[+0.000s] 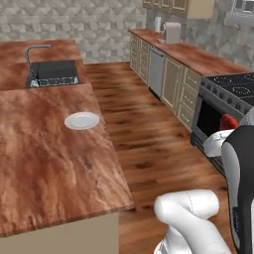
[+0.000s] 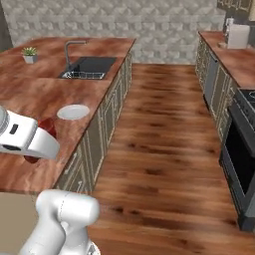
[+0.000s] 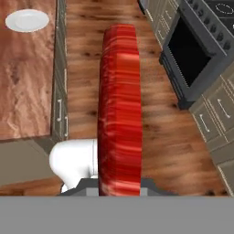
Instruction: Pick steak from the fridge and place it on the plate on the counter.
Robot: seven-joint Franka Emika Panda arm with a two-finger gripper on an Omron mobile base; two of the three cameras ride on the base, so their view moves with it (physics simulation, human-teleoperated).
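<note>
left base view: the plate [image 1: 82, 120] lies flat on the table [image 1: 44, 163] at centre left of the frame, below the sink [image 1: 53, 73] in the upper left. the steak [image 1: 228, 121] shows as a small red patch at the right edge, against the dark oven [image 1: 218, 111]; most of it is hidden behind the white arm, so its long axis cannot be read here. the tool itself is hidden behind the arm.

right base view: the steak [image 2: 47, 128] appears at the left of the frame, a red lump partly covered by the white hand; a second red sliver shows below the hand. it sits lower left of the plate [image 2: 73, 111] in the picture, apart from it. the tool fingers are hard to make out. a small potted plant [image 2: 29, 54] stands in the upper left, left of the sink [image 2: 88, 67].

hand view: the steak [image 3: 119, 109] runs up the middle of the frame, seen edge-on, its long axis vertical in the picture from the bottom edge to near the top. its lower end is cut off by the bottom band, and the tool fingertips are covered by it. the tool is closed on the steak. the plate [image 3: 27, 20] lies in the upper left corner on the table [image 3: 25, 77], well apart from the steak. the oven [image 3: 196, 55] sits upper right, with wood floor [image 3: 164, 137] between.
</note>
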